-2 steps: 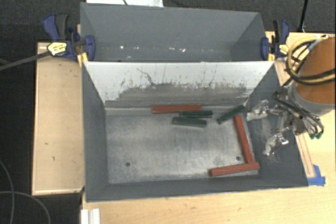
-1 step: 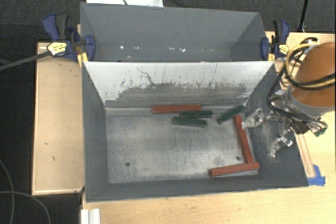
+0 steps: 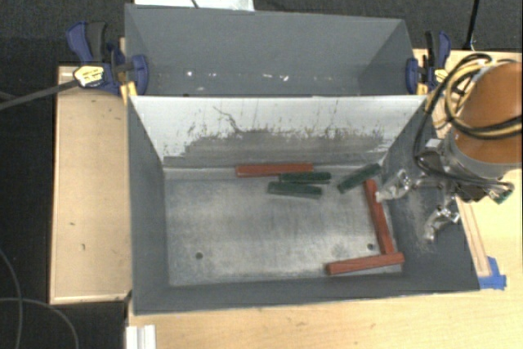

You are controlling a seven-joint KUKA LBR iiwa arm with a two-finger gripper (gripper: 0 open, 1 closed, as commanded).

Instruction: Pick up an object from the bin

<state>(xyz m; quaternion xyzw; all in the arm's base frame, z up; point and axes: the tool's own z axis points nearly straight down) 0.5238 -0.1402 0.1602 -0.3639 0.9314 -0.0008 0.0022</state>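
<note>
While our gripper (image 3: 418, 199) hangs by the bin (image 3: 433, 257) on its right wall (can't tell how open it is, nothing visibly held), we'd call this the approach. Nearest is a red stick (image 3: 378, 217) just left; green sticks (image 3: 294, 190) lie further back. Next: shift over, descend.

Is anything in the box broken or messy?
Nothing looks broken or spilled. The grey metal bin has a scratched, scuffed back wall. Thin red-brown sticks and dark green sticks lie loose at mixed angles along its back and right side.
</note>
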